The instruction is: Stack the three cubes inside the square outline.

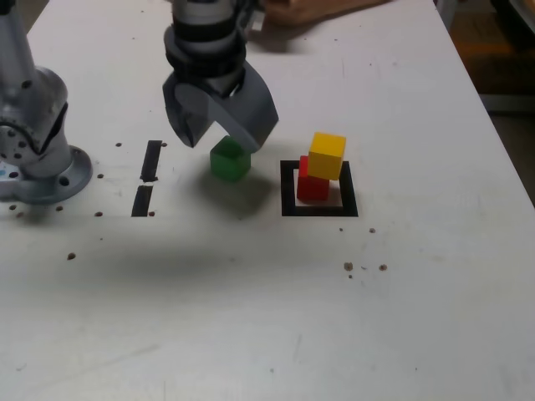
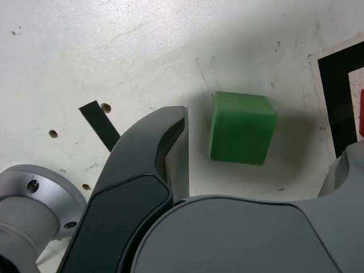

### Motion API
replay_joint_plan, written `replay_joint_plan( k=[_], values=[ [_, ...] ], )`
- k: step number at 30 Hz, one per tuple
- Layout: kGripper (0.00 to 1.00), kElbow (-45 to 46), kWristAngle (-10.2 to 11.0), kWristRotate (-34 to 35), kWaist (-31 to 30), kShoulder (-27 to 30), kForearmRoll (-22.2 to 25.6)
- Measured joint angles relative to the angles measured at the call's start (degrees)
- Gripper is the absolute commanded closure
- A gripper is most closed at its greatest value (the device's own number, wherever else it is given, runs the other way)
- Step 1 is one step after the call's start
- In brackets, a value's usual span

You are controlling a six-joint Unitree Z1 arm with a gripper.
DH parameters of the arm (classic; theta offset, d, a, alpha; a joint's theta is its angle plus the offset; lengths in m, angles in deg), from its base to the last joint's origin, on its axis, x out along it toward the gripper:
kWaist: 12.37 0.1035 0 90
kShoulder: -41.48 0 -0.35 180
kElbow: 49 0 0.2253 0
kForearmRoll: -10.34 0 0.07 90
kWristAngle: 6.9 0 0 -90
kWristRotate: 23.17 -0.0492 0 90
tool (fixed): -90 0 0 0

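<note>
The green cube sits on the white table, to the exterior view's left of the square outline. Inside the outline the yellow cube rests on the red cube, set slightly askew. My gripper hangs open just above the green cube, its jaws spread to either side of it. In the wrist view the green cube lies between the fingers without touching them, and the gripper holds nothing. A corner of the outline and a sliver of the red cube show at the wrist view's edge.
The arm's metal base stands at the exterior view's left. Two short black tape strips lie between the base and the green cube. Small holes and specks dot the table. The table's edge runs down the right.
</note>
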Motion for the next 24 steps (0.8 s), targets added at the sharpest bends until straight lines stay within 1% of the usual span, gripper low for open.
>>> replay_joint_plan(
  k=[6,8,10,13,16,19,21,24],
  values=[
    [0.13,0.68,-0.96,-1.09,1.13,-2.8,-2.77],
    [0.16,1.04,-1.03,-1.36,1.53,-3.37,-3.57],
    [0.21,1.45,-0.99,-1.46,1.75,-3.57,-4.27],
    [0.34,2.3,-0.65,-1.5,1.89,-3.59,-5.83],
    [0.53,3.42,-0.45,-1.5,1.89,-3.59,-8.07],
    [0.72,3.85,-0.41,-1.5,1.89,-3.58,-9.24],
    [0.78,4.7,-0.2,-1.5,1.89,-3.58,-10.73],
    [0.82,5.76,0.19,-1.5,1.89,-3.54,-12.18]
  ],
)
